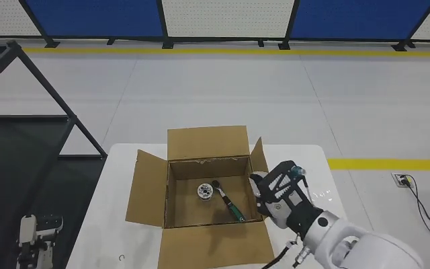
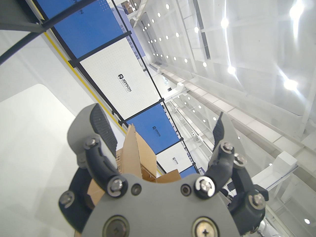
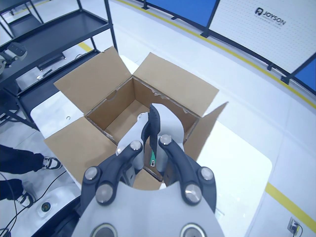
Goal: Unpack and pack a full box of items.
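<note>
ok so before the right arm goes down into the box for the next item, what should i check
1. Brown cardboard box flaps folded out: ok.
2. Items to pick lie on the box floor, round silver metal part and green-handled ratchet wrench: ok.
3. Wrench head apart from the round part: cannot tell.
4. Right gripper over the box opening: not ok, at the box's right edge.
5. Its fingers open for a grasp: not ok, shut and empty.
6. Left gripper away from the box, open: ok.

The white table [image 1: 117, 168] carries an open cardboard box [image 1: 207, 142] (flaps folded back) about its middle, and a small ring-like thing [image 1: 121, 257] lies well apart from it.
</note>
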Available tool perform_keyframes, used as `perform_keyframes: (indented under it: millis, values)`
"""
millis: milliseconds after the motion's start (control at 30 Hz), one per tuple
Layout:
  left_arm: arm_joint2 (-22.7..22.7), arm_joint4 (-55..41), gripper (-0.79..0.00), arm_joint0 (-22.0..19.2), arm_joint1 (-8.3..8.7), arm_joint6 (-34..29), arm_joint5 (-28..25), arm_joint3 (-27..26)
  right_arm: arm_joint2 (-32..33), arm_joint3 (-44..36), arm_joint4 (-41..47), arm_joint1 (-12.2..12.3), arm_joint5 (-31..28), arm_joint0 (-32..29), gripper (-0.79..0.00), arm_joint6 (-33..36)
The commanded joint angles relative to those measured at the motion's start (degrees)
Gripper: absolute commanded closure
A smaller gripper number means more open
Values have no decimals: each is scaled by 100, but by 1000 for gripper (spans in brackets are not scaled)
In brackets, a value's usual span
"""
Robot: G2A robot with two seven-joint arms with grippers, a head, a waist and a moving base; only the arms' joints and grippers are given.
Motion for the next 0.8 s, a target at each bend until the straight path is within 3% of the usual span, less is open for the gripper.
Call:
perform_keyframes:
  millis: [0,100,167,233,300,400,567,767]
  values:
    - [0,0,-785,0,0,0,0,0,403,15,78,33,7,-127,0,26]
    - [0,0,-785,0,0,0,0,0,938,15,258,75,70,-448,-34,-6]
    - [0,0,-785,0,0,0,0,0,1349,15,300,108,112,-729,-234,18]
    - [0,0,-785,0,0,0,0,0,1730,15,396,137,109,-1038,-379,52]
    - [0,0,-785,0,0,0,0,0,2068,15,518,155,198,-1360,-628,69]
    - [0,0,-785,0,0,0,0,0,2438,193,562,187,178,-1766,-785,75]
    - [0,0,-785,0,0,0,0,0,2485,860,221,242,125,-1997,-785,160]
    - [0,0,-785,0,0,0,0,0,2080,1805,-368,284,368,-1761,-785,300]
